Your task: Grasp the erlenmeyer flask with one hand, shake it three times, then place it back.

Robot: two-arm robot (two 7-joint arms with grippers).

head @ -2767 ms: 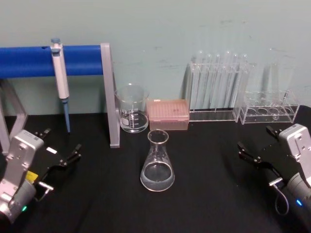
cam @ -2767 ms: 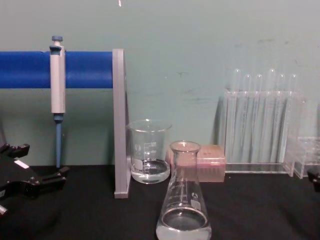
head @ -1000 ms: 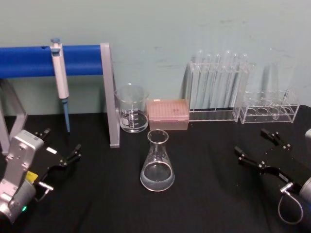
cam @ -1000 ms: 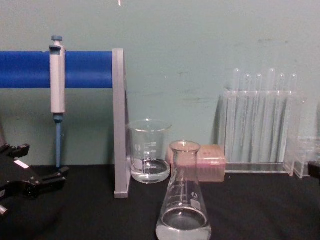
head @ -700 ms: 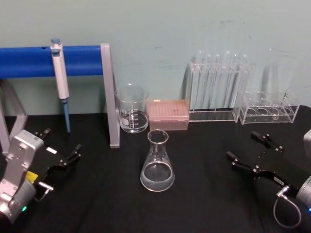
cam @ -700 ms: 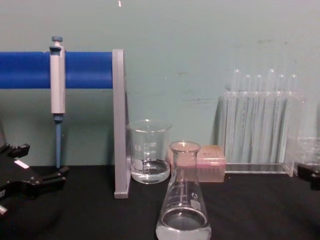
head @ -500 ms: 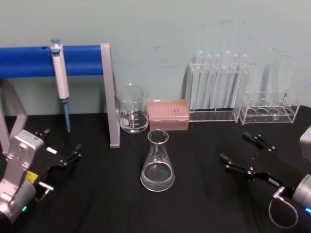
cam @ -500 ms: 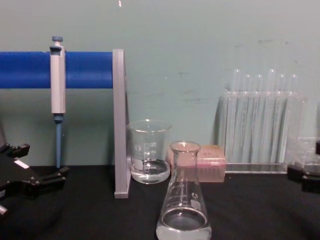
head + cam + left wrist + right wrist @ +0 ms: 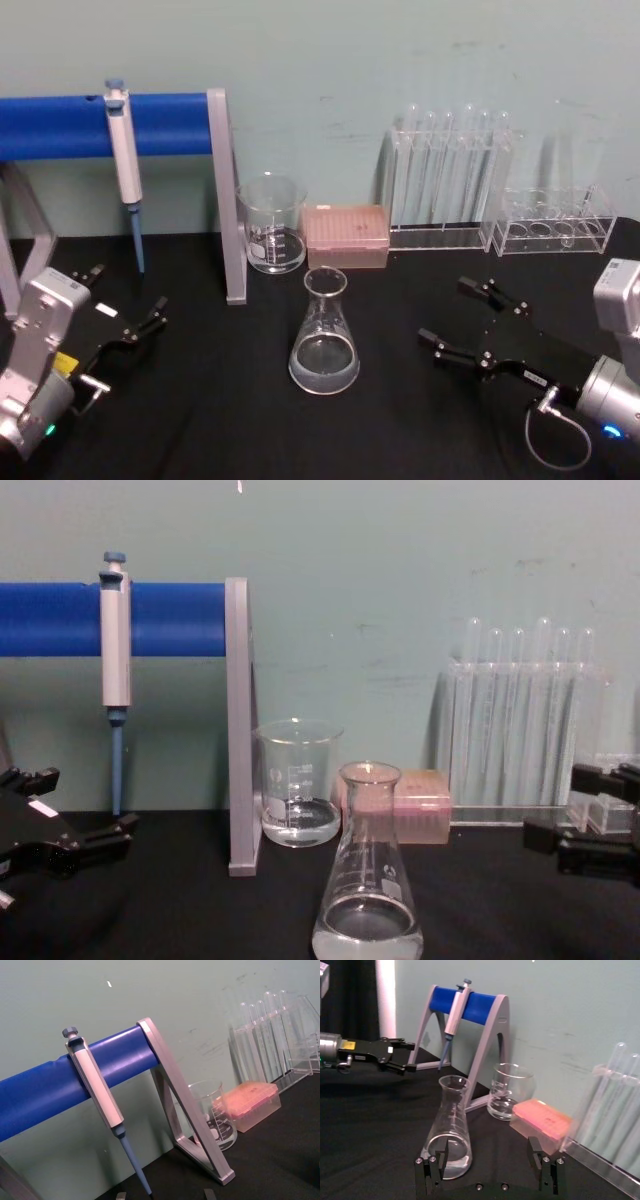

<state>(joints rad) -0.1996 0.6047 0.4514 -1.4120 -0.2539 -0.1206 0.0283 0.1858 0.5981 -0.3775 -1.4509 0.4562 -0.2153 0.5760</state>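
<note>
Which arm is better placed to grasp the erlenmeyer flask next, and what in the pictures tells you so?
Right, most likely. The right gripper is open, with its fingers aimed at the erlenmeyer flask and nearer to it. The left gripper, also open, sits farther off to the left.

Open black table (image 9: pixel 385 425) is noted between the erlenmeyer flask (image 9: pixel 324 335) and the spread-fingered right gripper (image 9: pixel 446 310); behind the flask, passage is blocked by a beaker (image 9: pixel 271 225) and a pink tip box (image 9: pixel 345 236); to its rear left, by a grey stand post (image 9: pixel 224 200).
</note>
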